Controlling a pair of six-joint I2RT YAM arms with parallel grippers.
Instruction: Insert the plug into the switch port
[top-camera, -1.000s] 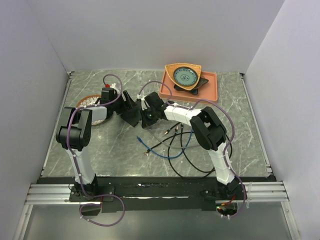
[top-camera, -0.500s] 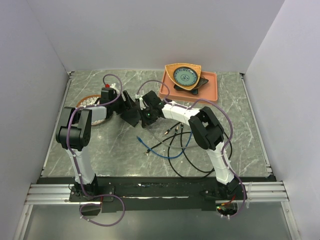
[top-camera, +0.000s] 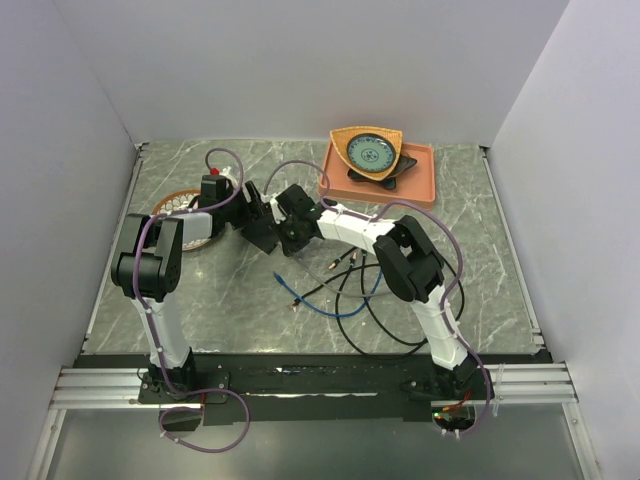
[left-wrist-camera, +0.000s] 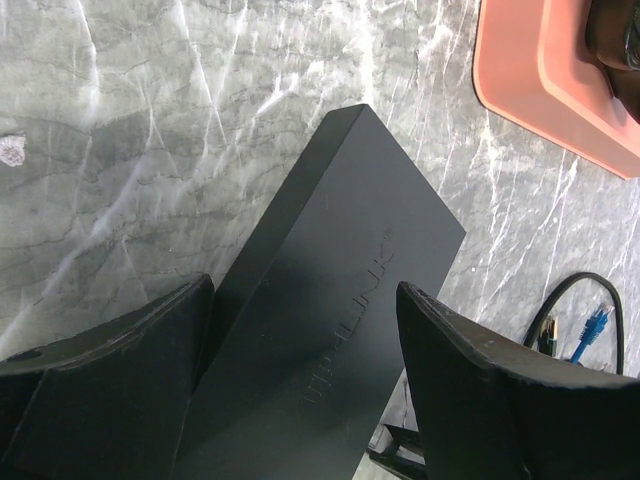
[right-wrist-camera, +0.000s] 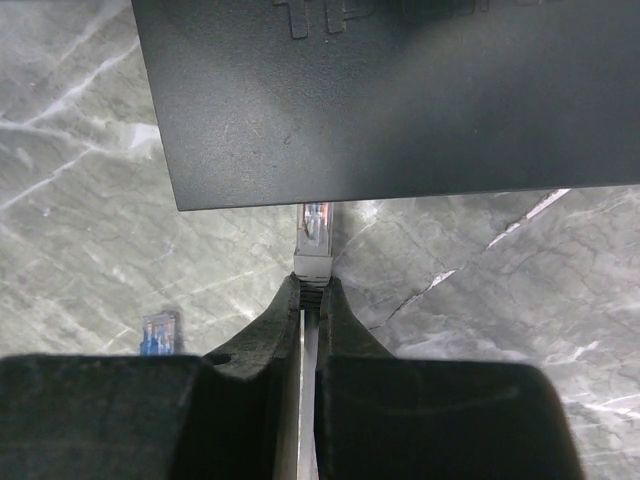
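The right hand (right-wrist-camera: 310, 288) is clenched on the plug (right-wrist-camera: 314, 236), pinching its pale boot so that the clear tip points at the switch (right-wrist-camera: 380, 90). Over the last second the top view shows this hand swing left and away from the bases, closing from just beside the switch to right against it. The left hand (left-wrist-camera: 305, 330) has stayed put, grasping the switch across its width and holding it tilted. That reads as the approach being over and the insertion itself about to start. The right wrist view alone shows how close it is: the plug's tip meets the switch's edge and slips out of sight beneath it. The port is hidden there, so whether the tip has entered cannot be told. The left wrist view shows instead the switch's flat top and both fingers flanking it, with a corner of the orange tray (left-wrist-camera: 520, 70) beyond. Only the top view takes in more than bits of the loose cables (top-camera: 345, 295) trailing over the table (top-camera: 480, 260).
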